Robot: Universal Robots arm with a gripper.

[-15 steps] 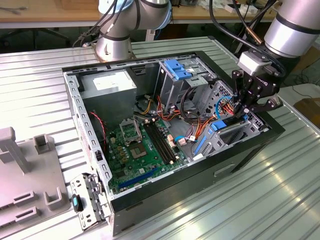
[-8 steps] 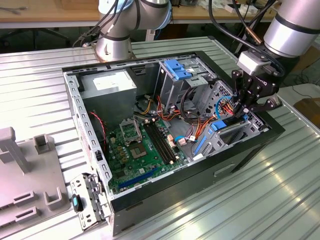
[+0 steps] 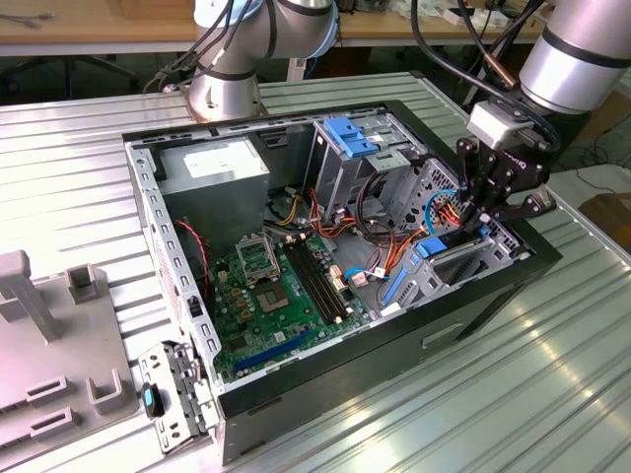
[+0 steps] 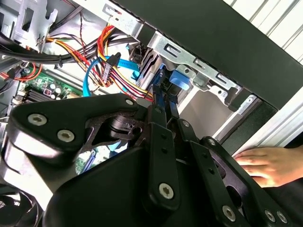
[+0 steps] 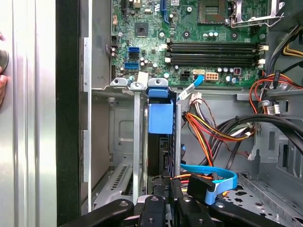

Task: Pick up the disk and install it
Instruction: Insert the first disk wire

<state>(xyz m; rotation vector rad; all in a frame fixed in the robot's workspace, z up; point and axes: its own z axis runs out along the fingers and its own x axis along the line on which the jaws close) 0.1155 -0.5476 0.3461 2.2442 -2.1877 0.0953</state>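
The disk [image 5: 161, 118] stands on edge in a slot of the metal drive cage [image 3: 463, 261] at the front corner of the open computer case [image 3: 375, 365]. Its light-blue bracket [image 4: 177, 80] shows at the end, and in the exterior view the disk [image 3: 434, 248] sits low in the cage on that view's right. My gripper [image 3: 480, 225] hangs straight over the slot. In both wrist views its black fingers [image 4: 158, 113] stand close together on the disk's upper edge, gripper [image 5: 166, 187] just behind the bracket. The disk's label is hidden.
Bundled orange, red and blue cables [image 5: 213, 137] run beside the cage. The motherboard [image 3: 276, 286], a grey power-supply box [image 3: 217, 163] and a second cage with a blue latch [image 3: 350, 133] fill the case. A person's hand [image 4: 265, 163] rests outside the case wall. A grey fixture [image 3: 49, 345] stands on the table.
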